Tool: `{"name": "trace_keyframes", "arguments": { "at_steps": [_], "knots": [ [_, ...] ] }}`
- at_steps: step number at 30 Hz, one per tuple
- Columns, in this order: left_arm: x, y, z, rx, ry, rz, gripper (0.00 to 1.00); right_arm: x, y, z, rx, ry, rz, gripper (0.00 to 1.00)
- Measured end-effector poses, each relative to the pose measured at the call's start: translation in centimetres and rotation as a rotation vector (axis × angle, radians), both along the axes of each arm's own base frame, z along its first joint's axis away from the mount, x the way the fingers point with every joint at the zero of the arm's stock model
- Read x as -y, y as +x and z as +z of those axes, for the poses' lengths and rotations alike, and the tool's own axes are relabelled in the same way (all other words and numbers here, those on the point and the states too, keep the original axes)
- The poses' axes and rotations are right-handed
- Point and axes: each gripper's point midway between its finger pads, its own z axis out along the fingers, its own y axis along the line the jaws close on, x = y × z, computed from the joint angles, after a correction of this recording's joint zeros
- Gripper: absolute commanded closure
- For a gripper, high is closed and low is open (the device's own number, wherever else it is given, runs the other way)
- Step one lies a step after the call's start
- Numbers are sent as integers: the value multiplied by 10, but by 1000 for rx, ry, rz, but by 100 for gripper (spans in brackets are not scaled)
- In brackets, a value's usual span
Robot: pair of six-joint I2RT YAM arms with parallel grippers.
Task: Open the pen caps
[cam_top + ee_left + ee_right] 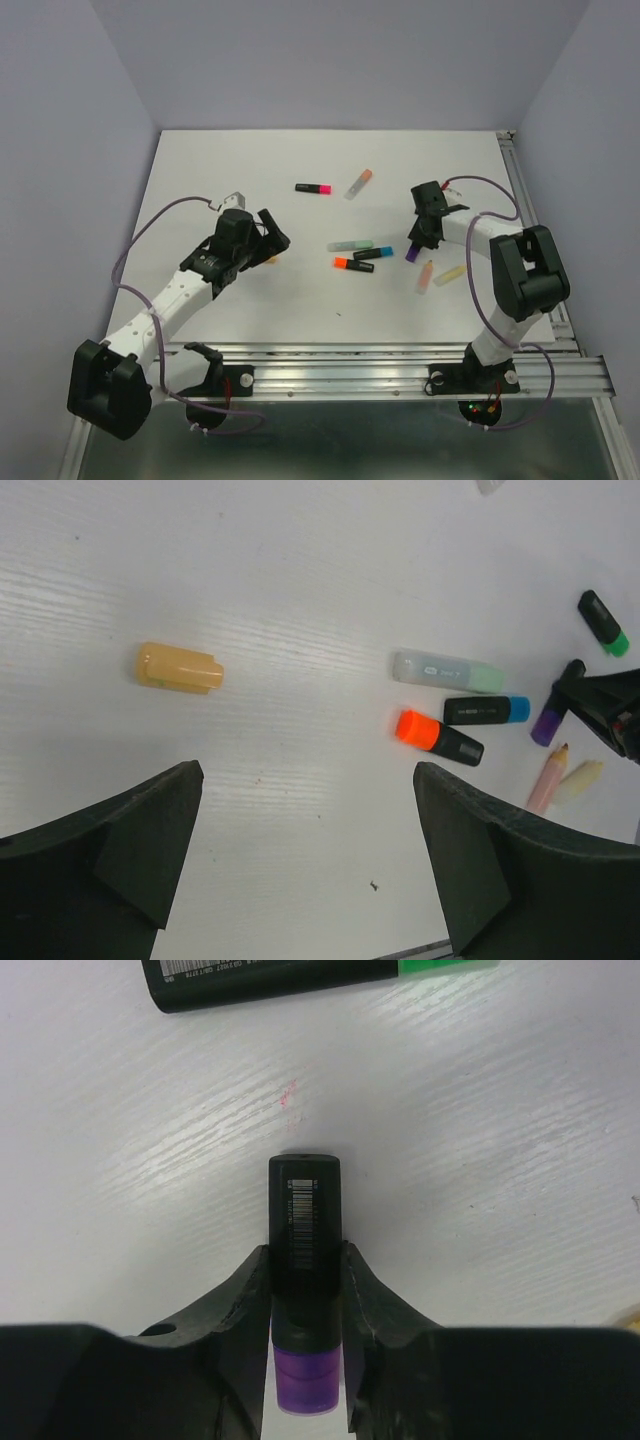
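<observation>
One purple-capped pen [305, 1210] sits in the right claw [305, 1265].

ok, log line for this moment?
right gripper: shut on purple highlighter | purple cap: on | left gripper: open over table | peach cap: loose

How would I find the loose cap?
Find the left arm's open fingers above the white table. Just beyond them lies a stubby peach cap. Unlike the capped highlighters farther off, it lies alone with no pen attached.
</observation>
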Motion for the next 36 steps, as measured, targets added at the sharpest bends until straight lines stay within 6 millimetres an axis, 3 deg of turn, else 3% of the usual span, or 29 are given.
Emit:
{"name": "trace_keyframes", "arguments": {
  "at_steps": [5,9,10,12,15,17,19,27,30,34,36],
  "knots": [
    [26,-12,8,53,-87,-143,1,-6,-8,8,29,43,32,99],
    [66,-27,21,112,-163,-315,1,-23,-18,48,134,140,98,99],
    [85,-35,25,130,-182,-388,1,-30,-21,60,172,166,121,99],
    [110,-46,28,143,-205,-485,1,-59,-32,86,252,227,196,99],
    [143,-61,22,127,-222,-608,1,-119,-62,117,324,340,326,99],
    [157,-67,18,118,-226,-656,1,-147,-80,126,332,402,375,99],
    [168,-70,14,108,-223,-687,1,-164,-95,129,329,444,389,99],
    [185,-67,9,108,-218,-725,5,-164,-95,136,358,495,264,99],
    [189,-65,8,109,-220,-726,10,-169,-100,135,356,502,261,99],
    [194,-62,11,117,-230,-735,24,-176,-105,133,352,499,261,99],
    [196,-63,12,115,-237,-746,25,-176,-105,133,357,496,250,99]
  ]
}}
